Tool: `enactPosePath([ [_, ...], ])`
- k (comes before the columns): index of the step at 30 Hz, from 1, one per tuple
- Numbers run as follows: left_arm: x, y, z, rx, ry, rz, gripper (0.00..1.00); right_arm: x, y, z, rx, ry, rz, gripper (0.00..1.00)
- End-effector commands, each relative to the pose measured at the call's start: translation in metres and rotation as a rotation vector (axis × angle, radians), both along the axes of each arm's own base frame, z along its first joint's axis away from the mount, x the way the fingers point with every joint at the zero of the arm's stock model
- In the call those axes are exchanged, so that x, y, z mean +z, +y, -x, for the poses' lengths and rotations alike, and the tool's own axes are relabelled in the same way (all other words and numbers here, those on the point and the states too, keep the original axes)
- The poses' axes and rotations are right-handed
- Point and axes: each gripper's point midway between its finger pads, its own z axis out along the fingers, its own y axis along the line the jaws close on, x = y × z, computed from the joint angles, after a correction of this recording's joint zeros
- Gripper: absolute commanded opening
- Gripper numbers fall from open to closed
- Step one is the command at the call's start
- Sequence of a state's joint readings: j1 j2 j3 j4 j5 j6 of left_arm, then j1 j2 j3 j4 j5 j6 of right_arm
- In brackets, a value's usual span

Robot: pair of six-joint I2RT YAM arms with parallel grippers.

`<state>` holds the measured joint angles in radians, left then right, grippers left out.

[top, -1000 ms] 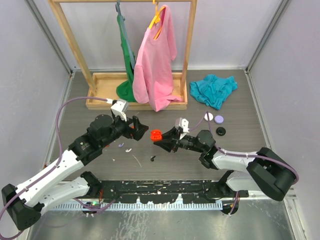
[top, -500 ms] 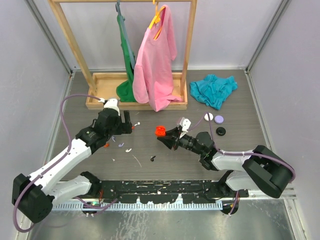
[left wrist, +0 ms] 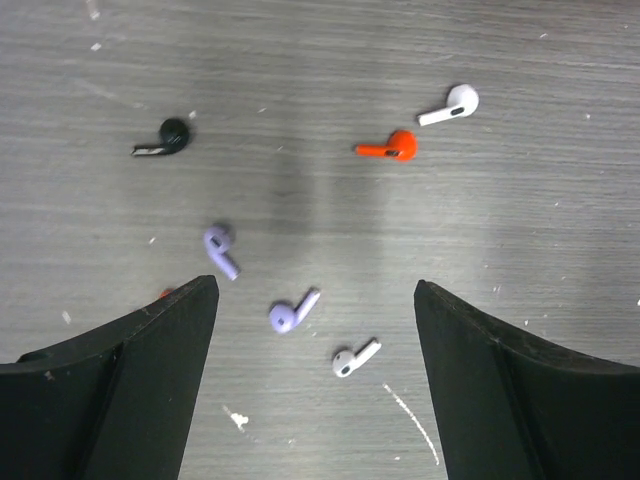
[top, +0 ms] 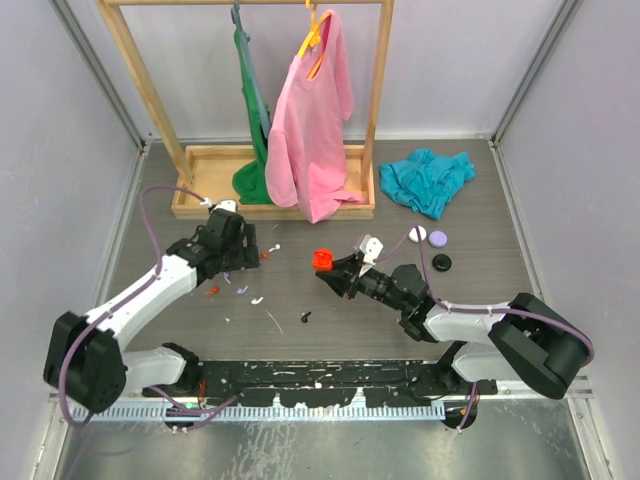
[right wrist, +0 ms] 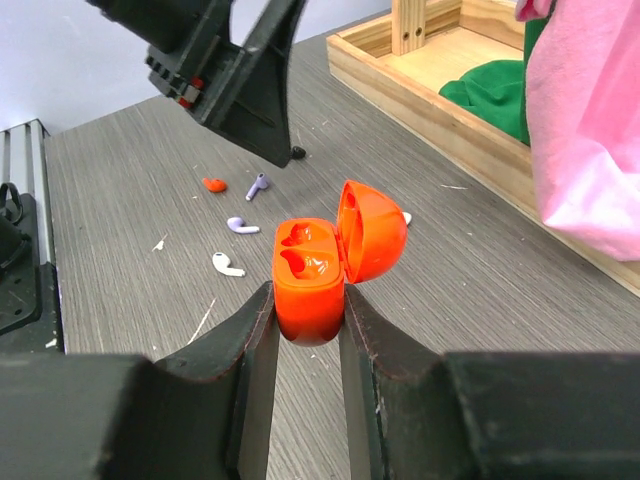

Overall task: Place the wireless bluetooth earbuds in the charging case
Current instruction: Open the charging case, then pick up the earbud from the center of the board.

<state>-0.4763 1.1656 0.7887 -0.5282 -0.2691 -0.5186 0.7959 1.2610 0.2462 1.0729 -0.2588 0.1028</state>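
**Across the tabletop (top: 480, 300): buds lying loose, case being held open**

Below your left gripper (left wrist: 315, 288), the wireless bluetooth earbuds (left wrist: 290, 313) are lying scattered and apart from one another on the grey wood-grain surface. In the left wrist view, a black bud (left wrist: 172, 134) is sitting far left. A red bud (left wrist: 393, 147) and a white bud (left wrist: 452, 103) are lying close together at upper right. Two lilac buds and a pale one (left wrist: 353, 358) are resting between the fingers. That gripper's jaws are standing wide apart, gripping nothing.

The charging case (right wrist: 318, 270), orange-red, is sitting upright in your right gripper (right wrist: 305, 300), well to the right of the buds. Its lid is hinged back and both wells are showing. Those jaws are clamping the case body from both sides.

Farther out, three small round items (top: 438, 239) are lying near the right arm. A teal cloth (top: 428, 180) is lying beside a wooden rack (top: 200, 205), which is carrying a pink shirt (top: 310, 130) and a green garment (top: 255, 110).
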Motion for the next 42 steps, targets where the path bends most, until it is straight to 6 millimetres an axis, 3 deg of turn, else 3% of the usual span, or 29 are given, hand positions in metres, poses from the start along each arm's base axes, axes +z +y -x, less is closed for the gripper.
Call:
enactPosePath([
  [1,0.016,-0.032,-0.043,-0.130,-0.057,0.021,0.80,0.024,0.000,-0.004,-0.022,-0.072,-0.050,0.02],
  [8,-0.012,-0.057,-0.078,-0.243,0.032,0.041,0.75,0.023,-0.001,-0.005,-0.028,-0.072,-0.044,0.02],
  [14,-0.034,-0.069,-0.091,-0.291,0.101,0.096,0.70,0.022,0.000,-0.005,-0.028,-0.074,-0.034,0.03],
  [20,-0.053,-0.071,-0.081,-0.288,0.176,0.117,0.64,0.022,0.000,-0.005,-0.029,-0.075,-0.031,0.03],
  [29,-0.064,-0.072,-0.059,-0.283,0.223,0.165,0.62,0.022,0.001,-0.006,-0.032,-0.074,-0.027,0.03],
  [37,-0.058,-0.075,-0.051,-0.260,0.232,0.207,0.55,0.022,0.001,-0.006,-0.031,-0.072,-0.026,0.03],
  [42,-0.052,-0.054,-0.058,-0.186,0.222,0.105,0.50,0.023,0.002,-0.005,-0.029,-0.073,-0.027,0.03],
])
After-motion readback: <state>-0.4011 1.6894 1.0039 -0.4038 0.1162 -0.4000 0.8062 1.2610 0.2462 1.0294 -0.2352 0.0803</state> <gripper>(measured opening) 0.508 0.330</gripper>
